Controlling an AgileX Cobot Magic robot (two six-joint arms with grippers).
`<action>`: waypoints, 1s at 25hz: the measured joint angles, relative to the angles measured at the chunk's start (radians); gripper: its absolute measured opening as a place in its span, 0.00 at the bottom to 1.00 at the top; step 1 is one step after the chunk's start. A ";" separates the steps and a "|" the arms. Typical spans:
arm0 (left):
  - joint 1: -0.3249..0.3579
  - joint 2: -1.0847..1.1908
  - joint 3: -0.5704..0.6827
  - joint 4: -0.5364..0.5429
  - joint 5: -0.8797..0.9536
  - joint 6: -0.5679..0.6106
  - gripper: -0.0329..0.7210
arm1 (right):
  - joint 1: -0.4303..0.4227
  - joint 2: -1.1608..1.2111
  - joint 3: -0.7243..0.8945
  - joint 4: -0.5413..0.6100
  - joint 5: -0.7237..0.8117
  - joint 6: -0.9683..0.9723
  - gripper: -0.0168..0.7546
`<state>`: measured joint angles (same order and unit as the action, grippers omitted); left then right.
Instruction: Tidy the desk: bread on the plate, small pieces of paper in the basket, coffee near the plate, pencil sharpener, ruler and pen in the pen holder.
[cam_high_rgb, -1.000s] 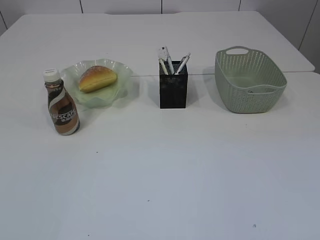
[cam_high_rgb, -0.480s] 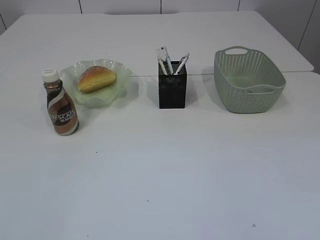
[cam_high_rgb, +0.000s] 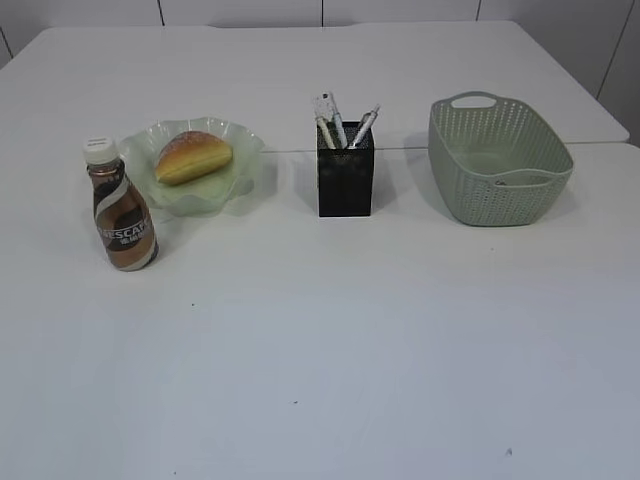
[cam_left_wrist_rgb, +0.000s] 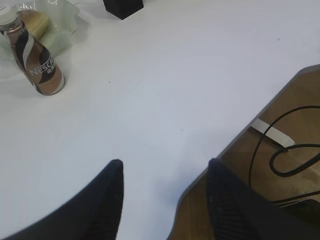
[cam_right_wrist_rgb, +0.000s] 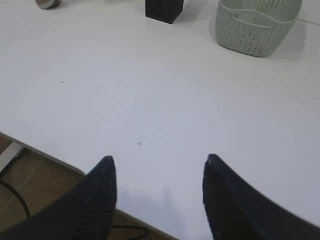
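Since the bread (cam_high_rgb: 194, 157) sits on the plate (cam_high_rgb: 240, 140), coffee (cam_high_rgb: 122, 208) beside it, pens in the pen holder (cam_high_rgb: 345, 183), and both the left gripper (cam_left_wrist_rgb: 162, 187) and right gripper (cam_right_wrist_rgb: 157, 182) hang half-open and empty, you risk toppling the bottle by reaching in needlessly.

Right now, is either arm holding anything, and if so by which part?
Nothing is held. The left gripper and the right gripper both hang over the bare table near its front edge, jaws apart and empty.
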<state>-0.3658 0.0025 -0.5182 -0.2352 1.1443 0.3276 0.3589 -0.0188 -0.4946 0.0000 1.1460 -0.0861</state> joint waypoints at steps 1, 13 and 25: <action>0.000 0.000 0.000 0.002 -0.002 -0.001 0.54 | 0.000 0.000 0.000 0.000 0.000 0.000 0.59; 0.055 0.000 0.000 0.004 -0.006 -0.005 0.54 | -0.179 0.000 0.000 0.000 0.000 -0.001 0.59; 0.389 0.000 0.001 0.004 -0.008 -0.006 0.51 | -0.460 0.000 0.000 0.000 0.000 -0.001 0.59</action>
<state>0.0230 0.0025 -0.5176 -0.2314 1.1363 0.3214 -0.1014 -0.0188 -0.4946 0.0000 1.1460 -0.0867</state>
